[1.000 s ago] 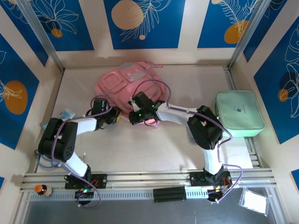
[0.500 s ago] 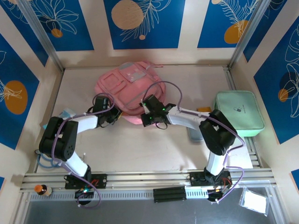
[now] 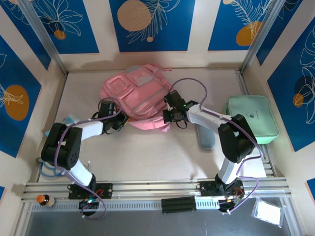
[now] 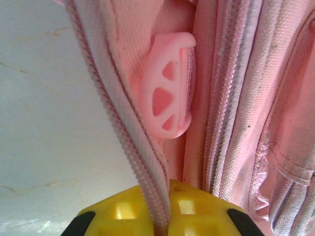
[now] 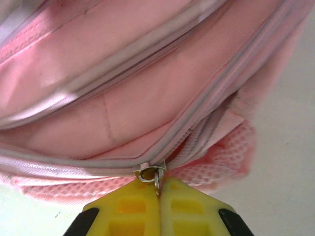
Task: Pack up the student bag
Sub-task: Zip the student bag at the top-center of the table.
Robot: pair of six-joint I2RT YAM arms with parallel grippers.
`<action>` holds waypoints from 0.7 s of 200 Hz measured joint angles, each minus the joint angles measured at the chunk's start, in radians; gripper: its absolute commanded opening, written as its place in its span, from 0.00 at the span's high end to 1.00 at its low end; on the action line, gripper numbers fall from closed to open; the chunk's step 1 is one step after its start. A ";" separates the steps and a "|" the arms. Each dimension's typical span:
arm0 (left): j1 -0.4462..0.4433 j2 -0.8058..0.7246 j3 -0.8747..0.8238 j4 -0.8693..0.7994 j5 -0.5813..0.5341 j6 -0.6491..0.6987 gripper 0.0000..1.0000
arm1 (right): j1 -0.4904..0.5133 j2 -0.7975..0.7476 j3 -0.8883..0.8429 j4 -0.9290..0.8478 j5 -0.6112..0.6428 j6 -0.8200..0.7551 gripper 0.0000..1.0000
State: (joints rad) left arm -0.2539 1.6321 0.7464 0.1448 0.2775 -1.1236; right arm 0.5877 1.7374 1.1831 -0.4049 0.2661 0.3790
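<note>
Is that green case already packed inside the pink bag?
No, the green case lies in the open, to the right of the student bag and apart from it.

Pale, faintly veined bench (image 3: 147, 157), walled on three sides. Lying flat at the far middle, a soft pink student bag (image 3: 133, 93), front pockets facing up. At the right edge, well apart from it, a flat mint-green case (image 3: 251, 118). Between the two and nearer the case, a grey-blue oblong piece (image 3: 205, 137). At the left edge, a pale blue item (image 3: 70, 119), partly hidden.
</note>
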 measured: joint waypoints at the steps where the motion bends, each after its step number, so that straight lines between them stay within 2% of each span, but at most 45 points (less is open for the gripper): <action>1: 0.000 0.000 0.000 0.000 0.000 0.000 1.00 | 0.000 0.000 0.000 0.000 0.000 0.000 0.98; 19: 0.000 0.000 0.008 -0.012 0.000 0.011 1.00 | -0.005 0.000 0.002 -0.004 -0.009 0.004 1.00; 61: 0.019 0.066 0.113 -0.123 0.004 0.097 0.91 | 0.015 0.000 -0.010 0.014 -0.073 -0.017 1.00; 69: 0.028 0.079 0.134 -0.144 0.004 0.113 0.86 | 0.027 0.000 -0.013 0.021 -0.087 -0.021 1.00; 88: 0.061 0.097 0.174 -0.186 0.002 0.151 0.66 | 0.067 0.002 -0.013 0.038 -0.126 -0.024 1.00; 103: 0.086 0.098 0.189 -0.214 -0.008 0.172 0.56 | 0.102 0.014 -0.010 0.054 -0.154 -0.024 1.00; 117: 0.106 0.098 0.197 -0.236 -0.024 0.192 0.50 | 0.135 0.043 0.005 0.064 -0.176 -0.023 1.00; 140: 0.124 0.074 0.198 -0.285 -0.063 0.215 0.46 | 0.186 0.102 0.057 0.074 -0.217 -0.020 1.00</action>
State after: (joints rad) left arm -0.1295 1.7065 0.9447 -0.1398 0.2150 -0.9085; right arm 0.7738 1.8393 1.2404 -0.3309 0.0490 0.3592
